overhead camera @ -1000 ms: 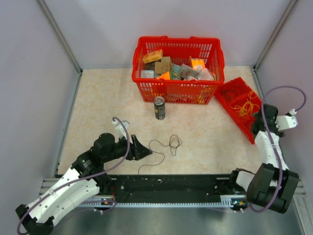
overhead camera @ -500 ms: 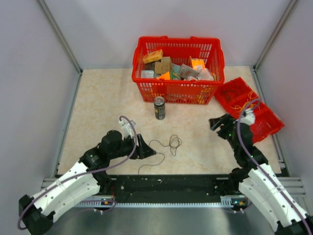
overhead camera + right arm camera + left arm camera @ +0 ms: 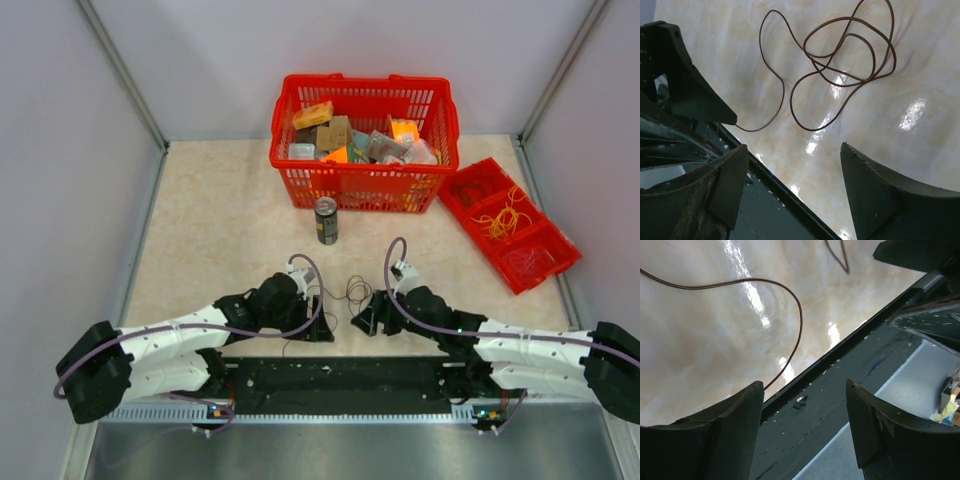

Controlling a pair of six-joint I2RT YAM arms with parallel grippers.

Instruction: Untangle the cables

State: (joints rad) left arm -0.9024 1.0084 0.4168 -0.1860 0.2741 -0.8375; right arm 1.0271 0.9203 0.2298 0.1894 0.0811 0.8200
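A thin dark brown cable (image 3: 357,291) lies on the beige table in curly loops, its tail running toward the near edge. It shows as a tangle in the right wrist view (image 3: 850,34) and as a single curve in the left wrist view (image 3: 801,325). My left gripper (image 3: 322,328) is open and empty, low over the table's front edge beside the tail (image 3: 804,385). My right gripper (image 3: 362,318) is open and empty just in front of the loops (image 3: 794,146). The two grippers face each other closely. Yellow-orange cables (image 3: 505,216) lie in a red tray.
A red basket (image 3: 290,130) full of packages stands at the back. A dark drink can (image 3: 326,220) stands in front of it. The red divided tray (image 3: 545,262) lies at the right. A black rail (image 3: 340,375) runs along the near edge.
My right arm has swung from the tray at the right to the table's middle. My left gripper has moved right along the front edge. Both now sit by the dark cable.
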